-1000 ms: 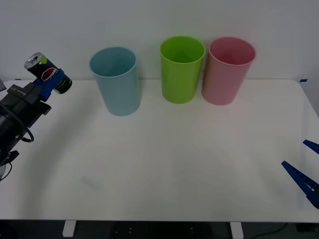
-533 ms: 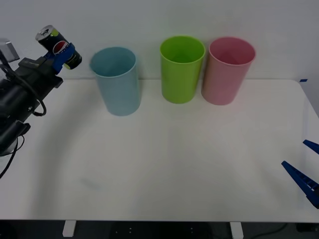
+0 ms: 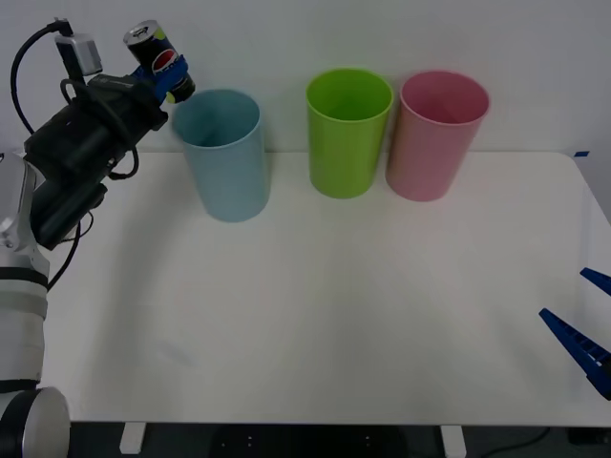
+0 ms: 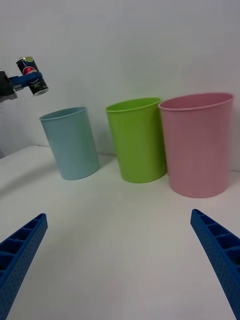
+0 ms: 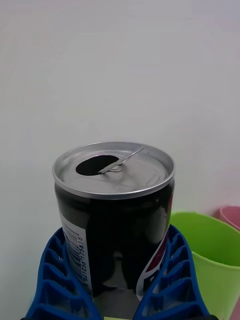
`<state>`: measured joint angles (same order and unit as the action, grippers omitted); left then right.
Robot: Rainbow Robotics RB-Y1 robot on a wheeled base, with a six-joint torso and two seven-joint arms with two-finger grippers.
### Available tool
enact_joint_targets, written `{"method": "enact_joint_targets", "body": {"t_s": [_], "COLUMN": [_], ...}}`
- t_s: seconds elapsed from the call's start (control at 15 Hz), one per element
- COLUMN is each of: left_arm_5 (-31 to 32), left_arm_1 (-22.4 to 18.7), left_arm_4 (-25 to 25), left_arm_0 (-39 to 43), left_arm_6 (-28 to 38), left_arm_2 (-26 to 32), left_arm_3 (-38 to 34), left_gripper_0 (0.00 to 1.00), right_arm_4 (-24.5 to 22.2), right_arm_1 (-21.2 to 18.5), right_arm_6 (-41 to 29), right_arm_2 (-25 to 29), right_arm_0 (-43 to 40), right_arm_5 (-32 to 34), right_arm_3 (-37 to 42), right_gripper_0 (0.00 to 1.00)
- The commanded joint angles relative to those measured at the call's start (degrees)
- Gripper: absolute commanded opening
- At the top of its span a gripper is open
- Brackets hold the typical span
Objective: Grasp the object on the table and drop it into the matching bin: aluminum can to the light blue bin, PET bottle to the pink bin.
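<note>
At ten o'clock above the surface, the left gripper is clamped on one aluminum can, raised just beside the light blue bin rim. Three bins stand in a row: light blue, lime green bin, pink bin. The right gripper rests spread apart at four o'clock.

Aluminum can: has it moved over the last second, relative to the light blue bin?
Yes. The aluminum can, held in the left tool, has risen and travelled right, now near the light blue bin's left rim, above it.

Lime green bin (upright) between two others
</note>
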<state>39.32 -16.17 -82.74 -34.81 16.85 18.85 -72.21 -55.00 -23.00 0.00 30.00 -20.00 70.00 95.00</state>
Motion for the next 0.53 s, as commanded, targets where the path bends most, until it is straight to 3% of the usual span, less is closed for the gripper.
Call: {"method": "enact_joint_targets", "body": {"t_s": [0.07, 0.27, 0.53], "left_arm_5": [-0.04, 0.14, -0.12], "left_arm_1": [0.0, 0.0, 0.0], "left_arm_4": [-4.45, -8.41, -8.58], "left_arm_0": [-3.42, -5.35, -5.97], "left_arm_6": [-0.77, -0.42, 0.46], "left_arm_2": [0.31, 0.39, -1.01], "left_arm_3": [3.48, 4.71, 4.71], "left_gripper_0": [0.0, 0.0, 0.01], "right_arm_4": [0.0, 0.0, 0.0], "right_arm_1": [0.0, 0.0, 0.0], "right_arm_6": [0.0, 0.0, 0.0], "right_arm_2": [0.0, 0.0, 0.0], "right_arm_0": [0.0, 0.0, 0.0], "right_arm_5": [0.0, 0.0, 0.0], "right_arm_3": [0.0, 0.0, 0.0], "right_gripper_0": [1.0, 1.0, 1.0]}}
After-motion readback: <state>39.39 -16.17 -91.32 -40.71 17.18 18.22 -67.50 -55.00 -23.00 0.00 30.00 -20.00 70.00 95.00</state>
